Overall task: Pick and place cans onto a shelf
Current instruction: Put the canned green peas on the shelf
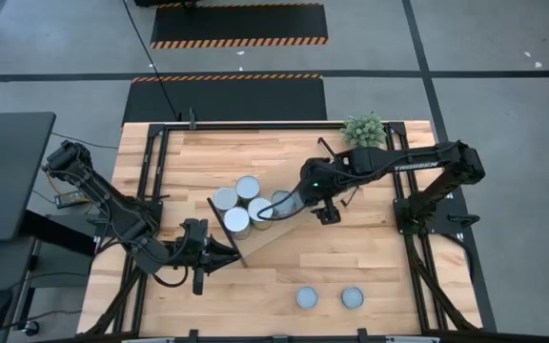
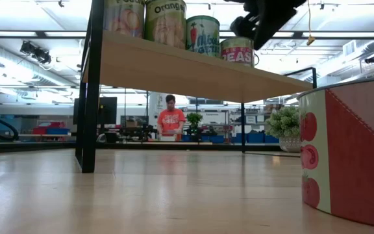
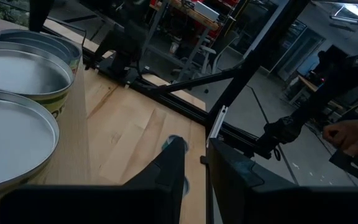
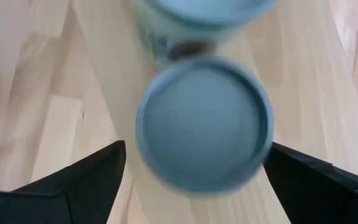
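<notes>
- Wooden tabletop [image 1: 370, 252] inside a black frame; grey floor with hazard-striped mats behind it. Small potted plant [image 1: 364, 129] at the far edge, right of centre.
- The low view looks into a workshop beyond the table: a person in an orange shirt [image 2: 171, 119] stands far back.
- Shelf [image 1: 260, 233] sits mid-table, angled diagonally; in the low view its plank [image 2: 193, 73] is raised on black end bars.
- Cans on shelf: four clustered at its left end, two white tops [image 1: 248, 188] [image 1: 225, 198] and two more [image 1: 237, 220] [image 1: 260, 211] just beside them, touching or nearly so. Low view shows printed labels, e.g. "Orange" [image 2: 165, 23].
- A fifth and a sixth can [image 1: 283, 202] are on the shelf, beside and under the right gripper.
- Right gripper [image 1: 294, 204] is over the shelf, just right of the cluster. Right wrist view: fingers spread wide on either side of a blue-grey can top [image 4: 204, 123], not touching it.
- Left gripper [image 1: 225, 253] is raised, at the shelf's near-left end. Left wrist view: fingers close together with a narrow gap, nothing between them; shelf can tops [image 3: 14, 134] alongside.
- Two blue-grey-topped cans [image 1: 307, 298] [image 1: 353, 298] stand on the table near the front edge, well apart from the shelf.
- One red-and-white labelled can [image 2: 349, 153] looms close to the low camera.
</notes>
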### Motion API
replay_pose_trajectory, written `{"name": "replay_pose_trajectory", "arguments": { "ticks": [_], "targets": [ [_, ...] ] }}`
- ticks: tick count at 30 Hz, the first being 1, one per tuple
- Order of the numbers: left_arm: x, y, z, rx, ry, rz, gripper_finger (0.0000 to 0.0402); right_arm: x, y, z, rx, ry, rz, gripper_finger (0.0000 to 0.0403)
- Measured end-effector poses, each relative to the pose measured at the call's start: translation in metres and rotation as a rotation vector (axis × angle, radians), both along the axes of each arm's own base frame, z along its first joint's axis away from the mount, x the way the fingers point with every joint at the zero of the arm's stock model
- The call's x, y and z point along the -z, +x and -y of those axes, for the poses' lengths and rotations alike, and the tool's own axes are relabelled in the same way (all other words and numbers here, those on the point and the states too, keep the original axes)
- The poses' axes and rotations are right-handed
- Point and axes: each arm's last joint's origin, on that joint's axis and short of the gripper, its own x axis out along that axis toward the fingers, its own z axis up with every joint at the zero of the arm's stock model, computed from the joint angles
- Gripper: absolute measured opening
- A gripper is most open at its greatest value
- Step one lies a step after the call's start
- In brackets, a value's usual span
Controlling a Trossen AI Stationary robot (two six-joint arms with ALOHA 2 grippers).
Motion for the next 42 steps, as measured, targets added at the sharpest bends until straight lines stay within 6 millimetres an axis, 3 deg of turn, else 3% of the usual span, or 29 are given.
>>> {"name": "replay_pose_trajectory", "arguments": {
  "ticks": [5, 23, 30, 34, 42],
  "targets": [
    [0.0, 0.0, 0.0, 0.0, 0.0, 0.0, 0.0078, 0.0, -0.008, 0.001, 0.028, -0.088, -0.056, 0.0378],
    [0.0, 0.0, 0.0, -0.003, -0.016, 0.0, 0.0078, -0.002, 0.0, 0.027, 0.095, -0.328, 0.003, 0.0374],
    [0.0, 0.0, 0.001, 0.016, -0.034, -0.003, 0.0078, -0.003, -0.012, 0.024, 0.029, -0.197, -0.065, 0.0373],
    [0.0, 0.0, 0.001, 0.017, -0.033, -0.003, 0.0078, -0.004, -0.01, 0.023, -0.047, -0.075, -0.034, 0.0373],
    [0.0, 0.0, 0.001, 0.017, -0.028, -0.005, 0.0078, -0.007, -0.005, 0.029, -0.08, 0.007, 0.036, 0.0373]
  ]
}}
